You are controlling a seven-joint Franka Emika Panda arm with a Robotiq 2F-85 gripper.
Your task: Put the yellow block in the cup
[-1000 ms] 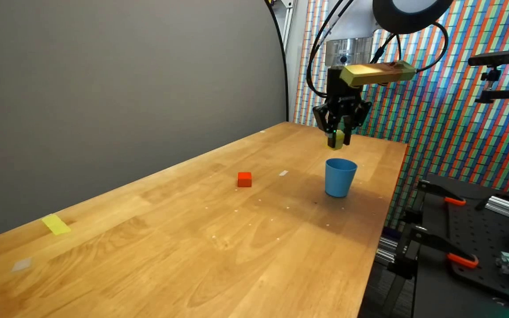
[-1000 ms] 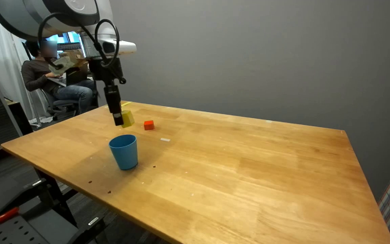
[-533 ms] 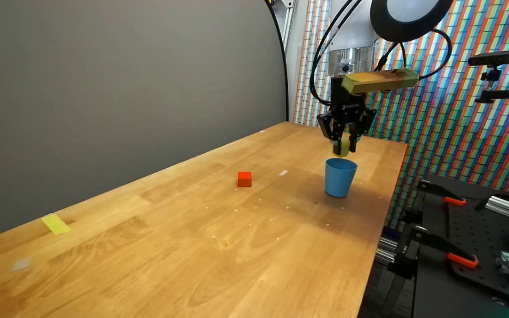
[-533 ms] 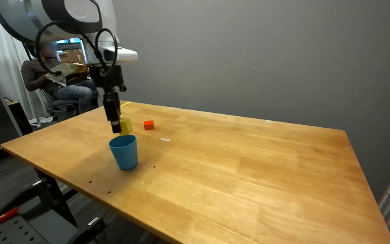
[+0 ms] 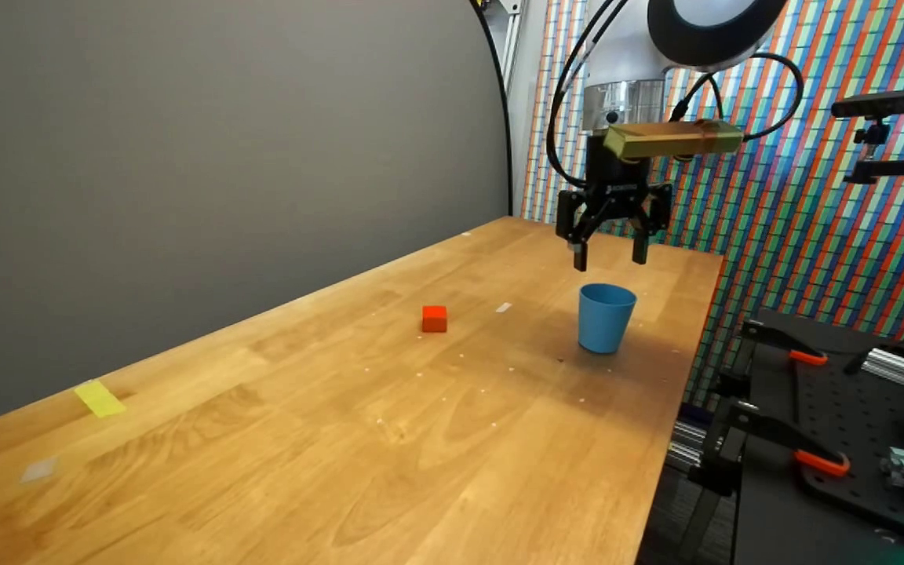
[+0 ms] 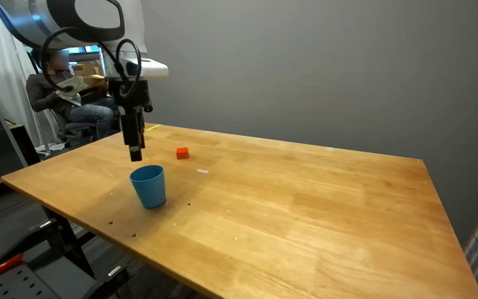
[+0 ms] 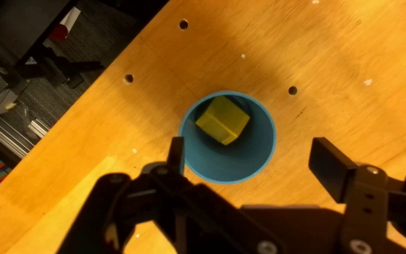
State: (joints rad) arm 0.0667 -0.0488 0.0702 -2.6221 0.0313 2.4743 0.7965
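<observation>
In the wrist view the yellow block lies tilted inside the light-blue cup, against the wall at the top of the picture. The cup stands upright on the table in both exterior views; its walls hide the block there. My gripper hangs just above the cup's rim, fingers spread wide and nothing between them. Seen from the wrist, one of the fingertips overlaps the rim's left edge, while the opposite one stands over the table to the right of the cup.
A small red block sits on the wooden table some way from the cup. A flat yellow piece lies at the far end. The table's edge runs near the cup, with clamps beyond it. A person sits in the background.
The gripper has stayed over the cup and its fingers have spread, letting go of the yellow block, which is now in the cup. The cup has shifted slightly. The red block has not moved.
</observation>
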